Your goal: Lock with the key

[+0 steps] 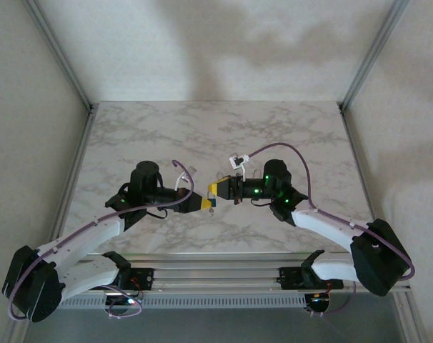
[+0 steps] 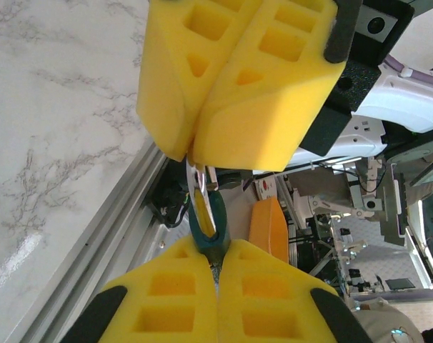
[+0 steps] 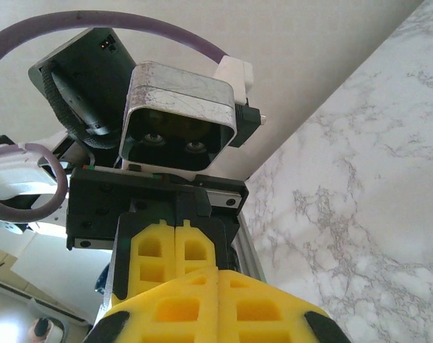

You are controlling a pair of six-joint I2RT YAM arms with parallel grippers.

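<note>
Both grippers meet tip to tip above the middle of the table. My left gripper (image 1: 201, 204) (image 2: 220, 250) is shut on the teal padlock (image 2: 215, 225), whose body sticks out beyond the yellow pads. The padlock's metal shackle comes out of its body and runs up between the pads of my right gripper (image 1: 218, 190) (image 2: 191, 153), which is shut on it. In the right wrist view my right gripper (image 3: 218, 270) is pressed shut with the left gripper's fingers (image 3: 153, 261) just beyond it. From above, a small piece (image 1: 211, 208) hangs under the meeting point.
The marble table (image 1: 202, 136) stretches away behind the grippers. An aluminium rail (image 1: 224, 259) runs along the near edge, with frame posts at the back corners. An orange block (image 2: 269, 229) sits below the edge, beyond the padlock.
</note>
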